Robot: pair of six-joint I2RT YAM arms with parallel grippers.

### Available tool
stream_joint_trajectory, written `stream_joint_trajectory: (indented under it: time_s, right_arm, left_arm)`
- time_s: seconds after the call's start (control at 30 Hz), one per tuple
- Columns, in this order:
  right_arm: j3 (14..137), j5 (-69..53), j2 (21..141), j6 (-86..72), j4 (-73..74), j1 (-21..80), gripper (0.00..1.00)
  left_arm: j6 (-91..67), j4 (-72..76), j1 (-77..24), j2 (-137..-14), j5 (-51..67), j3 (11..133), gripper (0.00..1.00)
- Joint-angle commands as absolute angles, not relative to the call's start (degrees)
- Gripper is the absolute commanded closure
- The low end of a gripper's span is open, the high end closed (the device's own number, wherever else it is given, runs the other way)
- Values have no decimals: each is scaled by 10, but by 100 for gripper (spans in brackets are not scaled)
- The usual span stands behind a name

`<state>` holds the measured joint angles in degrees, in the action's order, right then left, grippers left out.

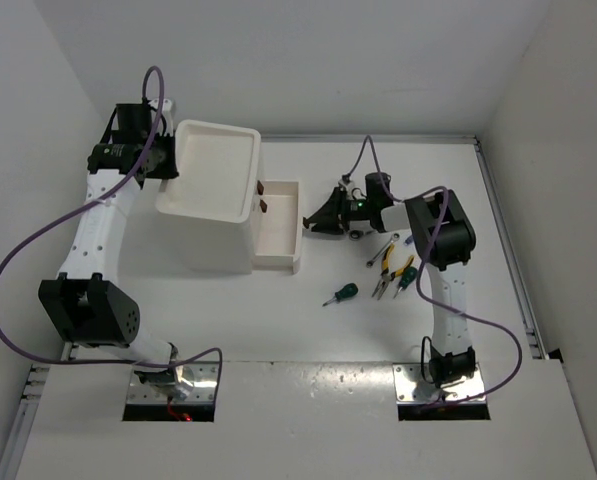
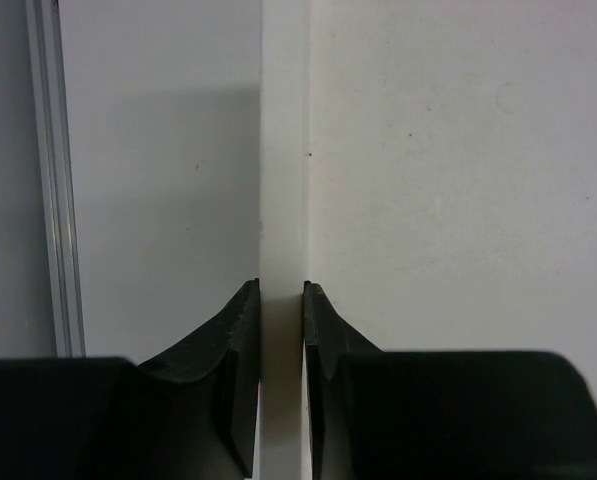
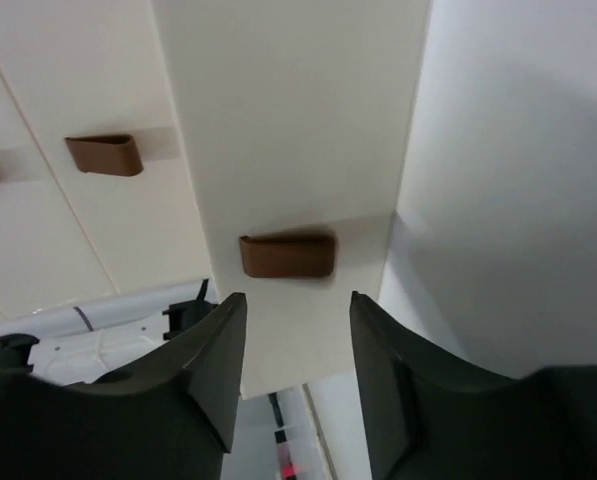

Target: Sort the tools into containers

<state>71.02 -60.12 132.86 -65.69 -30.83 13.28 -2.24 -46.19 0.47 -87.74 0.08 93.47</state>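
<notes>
L end effector [image 2: 281,286] clamps box [image 2: 283,150] rim; R end effector [image 3: 298,297] open (1 drawer [image 1: 278,232] out, 3 handles [image 3: 288,255])

White table [image 1: 308,330], matte, lightly specked. Aluminium rail [image 1: 508,250] ran along the table edge, well off to the right of the right tool [image 1: 313,222]. Second rail [image 2: 53,170] sat left of the left tool [image 2: 281,290]. Plain white walls [image 1: 308,60] stood beyond both tools.

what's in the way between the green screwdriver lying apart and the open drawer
Nothing visible: bare table lies between the green-handled screwdriver and the pulled-out drawer. The open right hand is by the drawer front, off that line.
</notes>
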Motion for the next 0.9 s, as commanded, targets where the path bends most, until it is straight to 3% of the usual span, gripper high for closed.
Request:
stream_joint_trajectory:
  time_s: [0.0,0.03,0.07,0.17,0.4,0.47,0.57,0.7,0.87]
  right_arm:
    - [721,-606,1293,-563,-209,128,51]
    - [726,-599,1293,-548,-191,128,46]
    - [732,-599,1279,-533,-175,128,43]
    - [737,-599,1262,-487,-132,128,40]
    - [749,-588,1188,-370,-36,123,39]
    - [762,-582,1157,-319,12,118,31]
    - [780,-574,1112,-208,112,111,29]
    - [850,-520,1082,129,416,105,27]
    - [806,-448,1036,376,576,105,25]
  left_arm:
    - [-28,-465,4,-903,22,927,87]
    - [-28,-460,4,-897,22,927,78]
    - [-28,-460,4,-896,22,927,55]
    - [-28,-454,4,-896,35,927,21]
    - [-28,-454,4,-902,35,1002,2]
    - [-22,-465,4,-902,35,1047,0]
    - [-22,-489,4,-907,35,1119,0]
    - [-22,-507,10,-881,35,1140,0]
    - [-11,-507,30,-836,35,1066,0]
